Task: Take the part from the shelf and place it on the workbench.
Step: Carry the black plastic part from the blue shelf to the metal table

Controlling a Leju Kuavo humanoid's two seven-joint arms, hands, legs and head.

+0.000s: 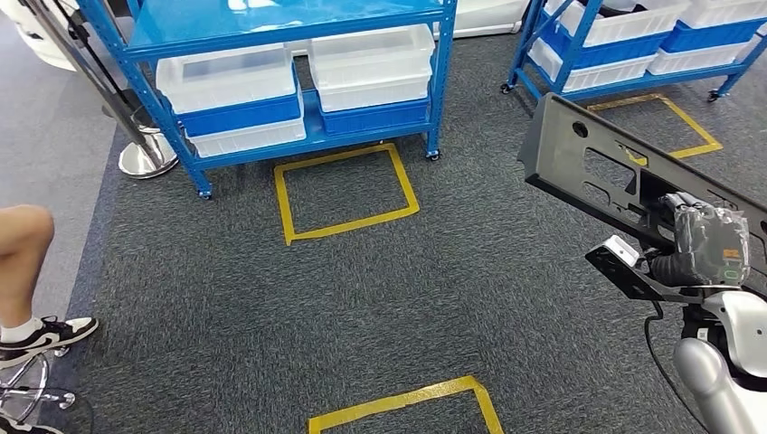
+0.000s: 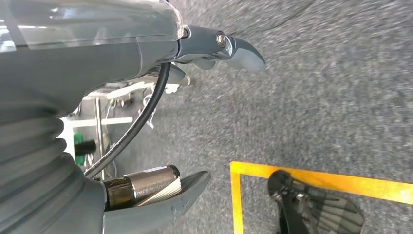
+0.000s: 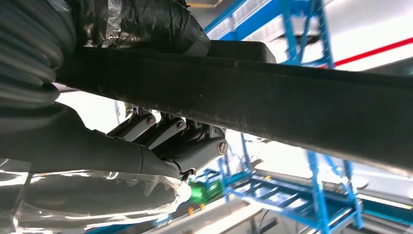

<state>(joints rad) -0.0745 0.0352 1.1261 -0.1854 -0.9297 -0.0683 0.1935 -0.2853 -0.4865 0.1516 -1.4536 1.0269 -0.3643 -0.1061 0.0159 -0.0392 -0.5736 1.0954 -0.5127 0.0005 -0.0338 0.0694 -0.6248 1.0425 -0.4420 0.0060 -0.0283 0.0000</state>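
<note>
The floor (image 1: pixel 506 298) was dark grey carpet, marked with rectangles of yellow tape (image 1: pixel 345 193): one full outline just in front of a blue metal shelf (image 1: pixel 271 27) on castors, the top edge of another at the near side of the head view, and a third beside a second blue shelf (image 1: pixel 624 54) further to the right. Both shelves carried white and blue plastic bins (image 1: pixel 237 90) stacked on their lower levels. To the left, a strip of paler grey floor bordered the carpet, with the chrome base of a post (image 1: pixel 145 155) standing just beside it on the carpet. A person's bare leg (image 1: pixel 23 262), in a white sock and a black-and-white sneaker, reached in from the left edge.

The part (image 1: pixel 579 158), a flat dark grey panel with cut-out openings, was off the shelf and held up in the air over the carpet at the right. The right hand (image 1: pixel 701 244) gripped it, fingers (image 3: pixel 170 134) curled under its lower edge. The left hand (image 2: pixel 146 58) hung above the carpet holding nothing, its fingers apart.
</note>
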